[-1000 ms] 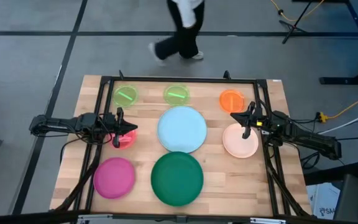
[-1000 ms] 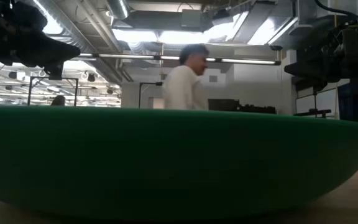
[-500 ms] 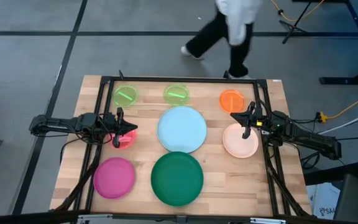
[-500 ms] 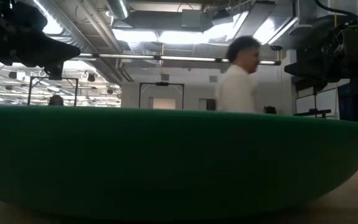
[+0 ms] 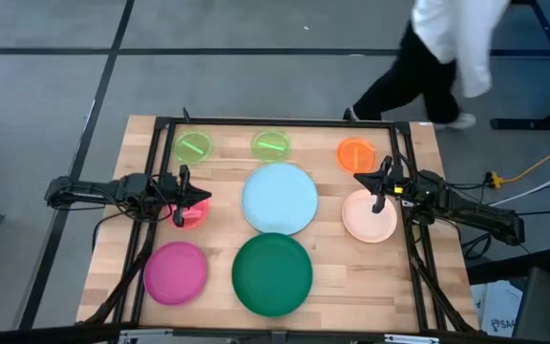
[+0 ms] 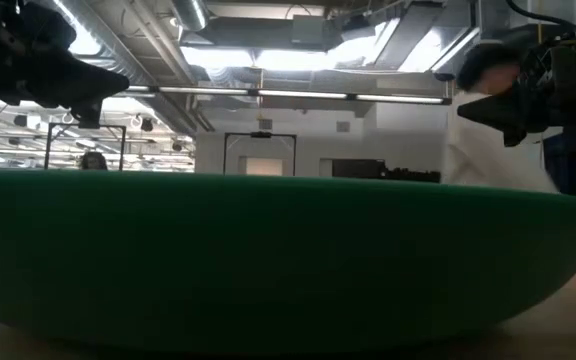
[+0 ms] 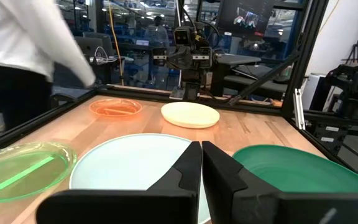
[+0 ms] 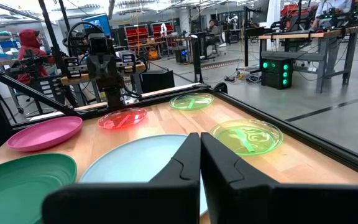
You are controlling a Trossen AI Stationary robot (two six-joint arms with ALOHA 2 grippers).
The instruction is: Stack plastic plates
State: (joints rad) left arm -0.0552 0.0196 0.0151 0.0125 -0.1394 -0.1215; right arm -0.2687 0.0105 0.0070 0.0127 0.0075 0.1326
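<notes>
You have eight plates laid out separately on the wooden table (image 5: 418, 277), none stacked yet: the large dark green plate (image 5: 272, 274) at the near middle, the large light blue plate (image 5: 280, 198) just behind it and almost touching its rim, the magenta plate (image 5: 175, 272) at the near left, the peach plate (image 5: 369, 217) on the right, the orange plate (image 5: 355, 154) at the far right, two translucent lime plates (image 5: 193, 146) (image 5: 271, 145) along the far edge, and a small pink-red plate (image 5: 191, 214) on the left. Your left gripper (image 5: 181, 196) hangs over that pink-red plate with its fingers (image 7: 185, 171) pressed together and nothing held. Your right gripper (image 5: 382, 186) hangs over the far edge of the peach plate, fingers (image 8: 185, 158) likewise together and empty. Expect these plates to be light, stiff and smooth, so they will likely slide on the wood if you nudge them rather than lift. They look shallow with a raised rim, and the rim is your only real hold: open the fingers, bring one inside and one outside the lip, and pinch there. A rim hold will probably let a large plate droop, so carry it low. A person (image 5: 442, 53) is passing behind the table, well clear of both arms.
</notes>
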